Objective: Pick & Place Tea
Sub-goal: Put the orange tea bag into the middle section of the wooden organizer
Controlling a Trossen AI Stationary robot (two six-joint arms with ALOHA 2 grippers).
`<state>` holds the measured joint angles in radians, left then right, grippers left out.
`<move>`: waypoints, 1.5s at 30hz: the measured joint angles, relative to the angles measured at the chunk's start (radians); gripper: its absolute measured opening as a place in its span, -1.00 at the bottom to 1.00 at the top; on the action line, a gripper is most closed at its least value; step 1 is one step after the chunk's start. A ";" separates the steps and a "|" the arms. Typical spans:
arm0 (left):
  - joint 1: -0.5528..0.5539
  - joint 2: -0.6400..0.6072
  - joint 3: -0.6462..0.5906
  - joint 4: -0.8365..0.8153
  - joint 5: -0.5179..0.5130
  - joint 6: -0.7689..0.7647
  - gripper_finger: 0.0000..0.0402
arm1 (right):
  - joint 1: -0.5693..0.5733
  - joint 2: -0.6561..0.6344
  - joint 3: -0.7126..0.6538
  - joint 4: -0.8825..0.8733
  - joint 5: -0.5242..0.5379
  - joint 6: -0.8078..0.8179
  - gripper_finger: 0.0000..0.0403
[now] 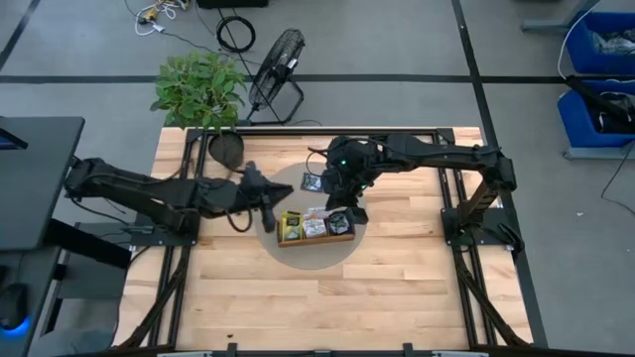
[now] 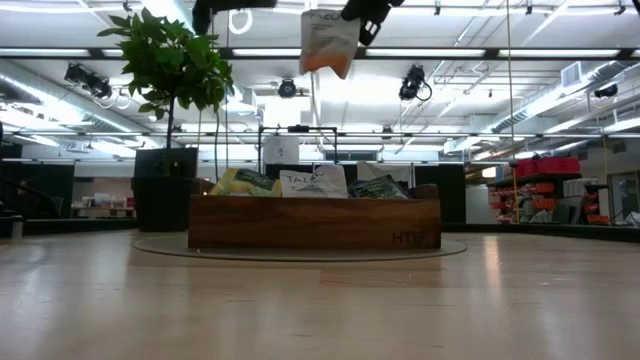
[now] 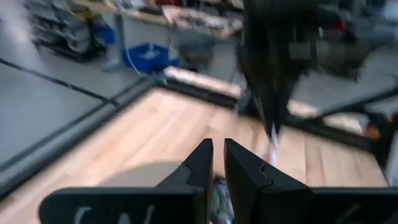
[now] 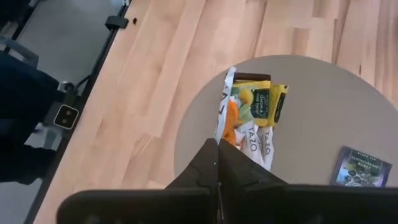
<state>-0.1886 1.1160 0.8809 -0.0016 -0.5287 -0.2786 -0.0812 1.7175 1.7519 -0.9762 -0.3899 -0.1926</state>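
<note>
The right hand (image 4: 217,163) is pinching a white-and-orange square tea packet (image 2: 328,42) by one edge, high above the long brown wooden tray (image 2: 315,222). Dangling so loosely, it risks slipping or missing. The left hand (image 3: 217,163), nearly closed, is holding nothing.

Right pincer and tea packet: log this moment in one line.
right pincer: shut on white-and-orange tea packet, lifted above tray | left pincer: beside tray, holding nothing seen | dark packet: on mat

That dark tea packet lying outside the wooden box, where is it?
In the high view, the dark tea packet lies flat on the round grey mat, behind the tray, near the right gripper.
</note>
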 joint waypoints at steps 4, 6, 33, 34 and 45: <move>0.007 -0.048 0.000 -0.006 -0.047 0.024 -0.78 | 0.013 0.049 0.000 0.006 -0.090 0.028 -1.00; 0.007 -0.060 0.000 -0.009 -0.049 0.026 -0.78 | 0.025 0.079 -0.001 0.011 -0.097 0.021 -1.00; 0.006 -0.063 0.000 -0.109 -0.048 -0.050 -0.77 | -0.038 0.194 -0.228 0.291 -0.187 0.114 -1.00; 0.006 -0.063 0.000 -0.109 -0.048 -0.051 -0.77 | -0.040 0.194 -0.237 0.296 -0.181 0.114 -1.00; 0.006 -0.063 0.000 -0.108 -0.055 -0.051 -0.77 | -0.086 0.193 -0.272 0.343 -0.003 0.122 -1.00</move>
<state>-0.1825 1.0534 0.8814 -0.1101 -0.5838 -0.3294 -0.1670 1.9110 1.4796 -0.6336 -0.3933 -0.0708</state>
